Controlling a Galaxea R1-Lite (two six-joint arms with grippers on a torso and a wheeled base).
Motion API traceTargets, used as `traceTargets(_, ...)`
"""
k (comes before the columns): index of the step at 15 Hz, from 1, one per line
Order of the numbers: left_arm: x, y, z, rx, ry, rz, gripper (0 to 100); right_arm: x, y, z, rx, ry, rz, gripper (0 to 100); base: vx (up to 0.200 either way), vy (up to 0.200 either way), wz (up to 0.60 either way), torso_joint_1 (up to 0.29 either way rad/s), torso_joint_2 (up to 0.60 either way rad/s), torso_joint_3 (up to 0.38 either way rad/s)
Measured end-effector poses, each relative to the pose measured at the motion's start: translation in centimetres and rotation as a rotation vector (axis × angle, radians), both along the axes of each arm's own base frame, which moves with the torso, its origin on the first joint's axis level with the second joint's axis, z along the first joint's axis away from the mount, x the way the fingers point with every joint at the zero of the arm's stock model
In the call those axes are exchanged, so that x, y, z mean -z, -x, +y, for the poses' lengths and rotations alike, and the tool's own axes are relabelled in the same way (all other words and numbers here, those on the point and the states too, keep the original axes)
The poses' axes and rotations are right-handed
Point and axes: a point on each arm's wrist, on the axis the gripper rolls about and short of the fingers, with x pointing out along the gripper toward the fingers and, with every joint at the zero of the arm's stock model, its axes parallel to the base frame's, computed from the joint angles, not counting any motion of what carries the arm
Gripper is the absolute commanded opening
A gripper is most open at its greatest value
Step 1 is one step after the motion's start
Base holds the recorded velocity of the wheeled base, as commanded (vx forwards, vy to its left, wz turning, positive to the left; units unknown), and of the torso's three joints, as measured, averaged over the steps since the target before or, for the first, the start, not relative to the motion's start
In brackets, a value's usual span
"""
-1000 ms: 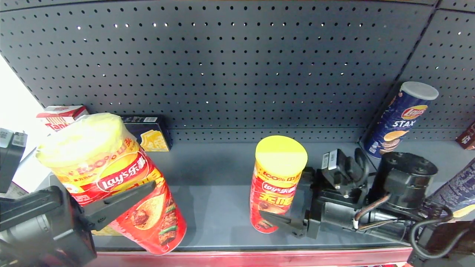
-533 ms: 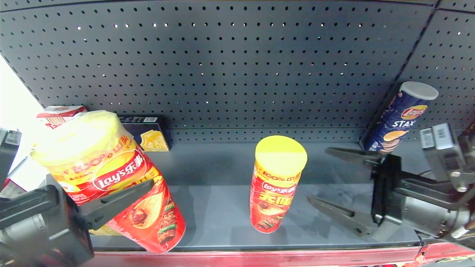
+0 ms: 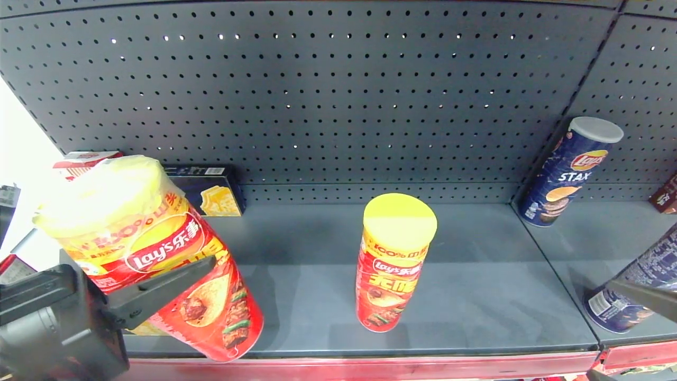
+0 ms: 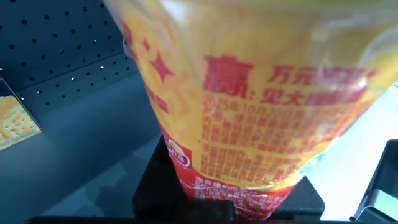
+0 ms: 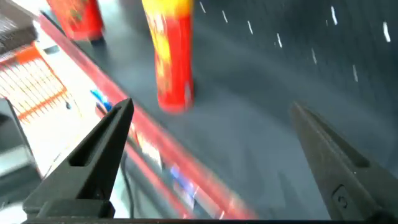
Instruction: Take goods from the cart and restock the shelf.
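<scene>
Two red-and-yellow chip canisters logged. The left claw is clamped across the lower body of the held canister, with one black finger lying over its front. This canister is tilted, its yellow lid leaning away from the right claw and its base near the front edge of the shelf deck; I cannot tell whether the base touches the deck. In the left wrist view its printed wall rises straight out of the claw's black palm. The right claw has its fingers spread wide with nothing between them. The standing canister is upright on the deck, well apart from both claws. It is to the right of the left claw and ahead of the right claw, past the red front rail. One right fingertip crosses in front of a tilted dark blue canister. A second dark blue canister with a grey lid sits farther back against the perforated back panel. Behind the left claw's load are a dark blue cracker box and a red-and-white box.
</scene>
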Motion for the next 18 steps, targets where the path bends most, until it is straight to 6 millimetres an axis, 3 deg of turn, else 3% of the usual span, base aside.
traceTargets(5, -0.5, -0.1, 0.0, 0.000, 0.005, -0.016, 0, 6.4, 3.5, -2.8, 0.146, 0.043, 0.187, 100, 0.000, 0.000, 0.00, 0.000, 0.00, 0.000)
traceTargets(9, -1.1, -0.2, -0.1, 0.001, 0.012, -0.034, 0, 9.3, 6.0, -4.6, 0.181, 0.040, 0.255, 100, 0.000, 0.000, 0.00, 0.000, 0.00, 0.000)
traceTargets(14, -1.2, -0.5, -0.3, 0.010, 0.010, -0.034, 0, 10.3, 7.4, -5.6, 0.186, -0.060, 0.190, 100, 0.000, 0.000, 0.00, 0.000, 0.00, 0.000)
traceTargets(18, -1.6, -0.9, -0.4, 0.011, 0.013, -0.043, 0, 10.2, 6.9, -4.9, 0.539, -0.042, 0.268, 100, 0.000, 0.000, 0.00, 0.000, 0.00, 0.000)
